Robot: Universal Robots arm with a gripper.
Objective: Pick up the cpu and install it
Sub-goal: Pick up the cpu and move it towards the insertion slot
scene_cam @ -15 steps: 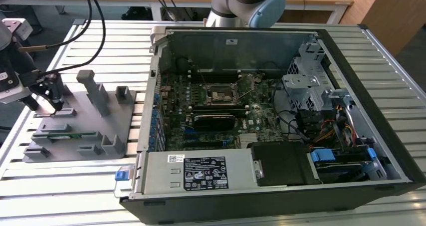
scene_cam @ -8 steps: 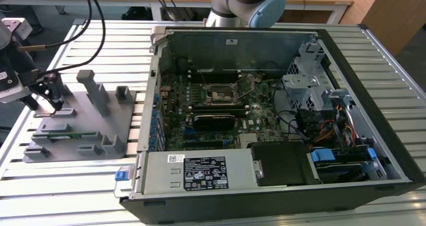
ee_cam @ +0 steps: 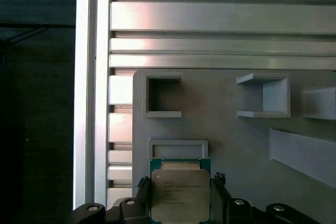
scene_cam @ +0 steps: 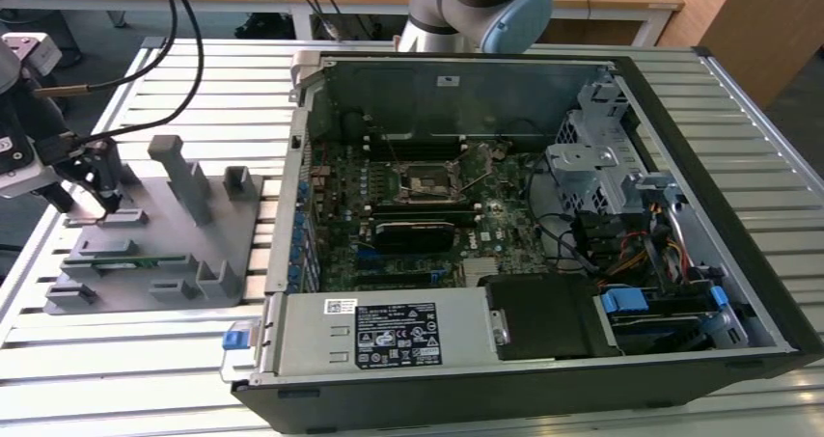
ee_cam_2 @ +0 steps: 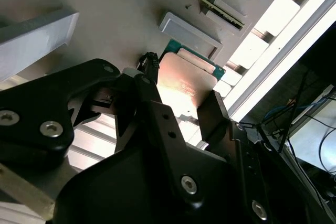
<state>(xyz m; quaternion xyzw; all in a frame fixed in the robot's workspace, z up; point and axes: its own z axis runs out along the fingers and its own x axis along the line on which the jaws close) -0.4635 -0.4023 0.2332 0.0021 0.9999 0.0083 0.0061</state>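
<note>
Your matte black gripper [ee_cam: 180, 182] pinches the flat square silvery-metal cpu [ee_cam: 180, 199] by two edges. Beneath lies a smooth grey tray [ee_cam: 231, 145].

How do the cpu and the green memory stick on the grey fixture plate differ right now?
The cpu is a flat silvery square; the memory stick is a long thin green strip. The cpu is held flat, the memory stick stands on edge in a slot. The tool clamps the cpu; the memory stick is untouched. Only the memory stick sits on the grey fixture plate.
</note>
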